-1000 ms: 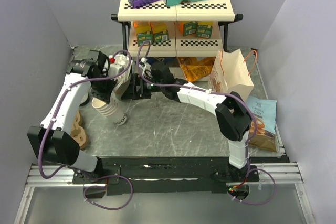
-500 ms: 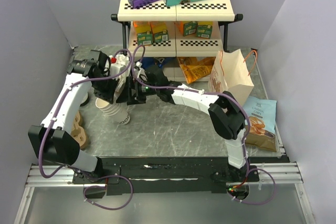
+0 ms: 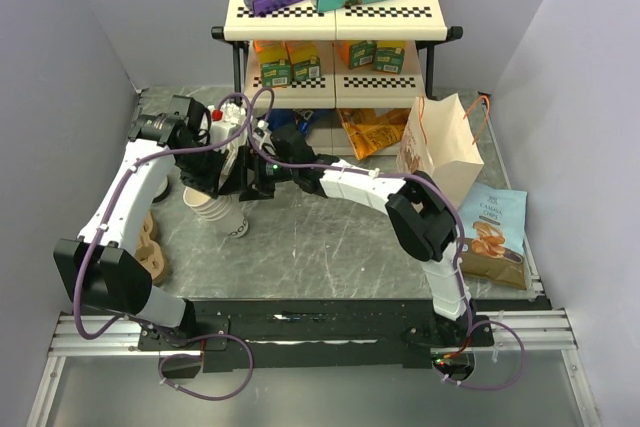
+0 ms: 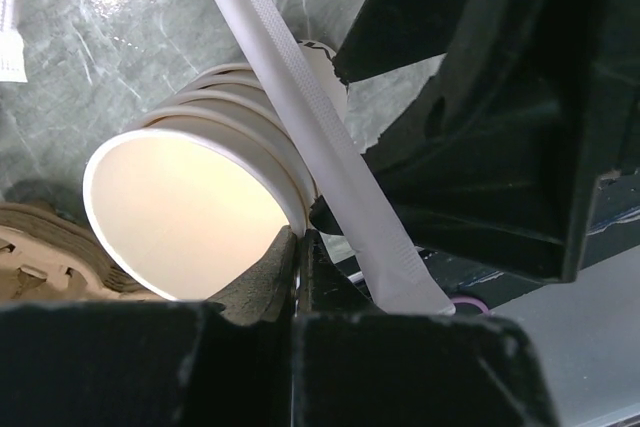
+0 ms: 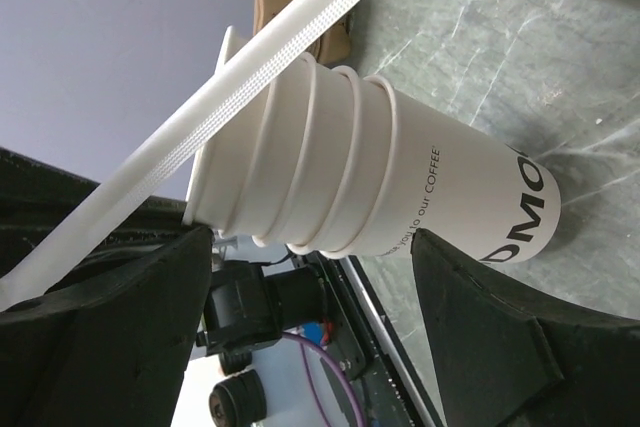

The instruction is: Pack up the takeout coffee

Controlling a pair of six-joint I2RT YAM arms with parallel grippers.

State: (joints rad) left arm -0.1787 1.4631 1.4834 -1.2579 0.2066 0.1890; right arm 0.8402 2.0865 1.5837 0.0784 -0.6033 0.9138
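The takeout coffee cup is the top one of a tilted stack of nested white paper cups [image 3: 216, 211] with its base on the table, left of centre. The left wrist view shows its cream inside [image 4: 190, 207]. The right wrist view shows the dark print on the bottom cup's side [image 5: 400, 187]. My left gripper [image 3: 205, 187] is shut on the top cup's rim, one finger inside and one outside [image 4: 297, 242]. My right gripper [image 3: 250, 179] is open, its fingers both on the near side of the stack [image 5: 320, 267], not touching it. A white wrapped straw [image 4: 300, 117] is above the stack.
A brown paper bag [image 3: 440, 142] stands open at the right. A brown cup carrier [image 3: 152, 242] lies left of the stack. A two-tier shelf [image 3: 335, 17] with boxes stands at the back. A snack bag [image 3: 495, 232] lies at the right edge.
My right arm has reached further left, bringing its open gripper up to the cup stack. My left gripper and the stack have shifted slightly.
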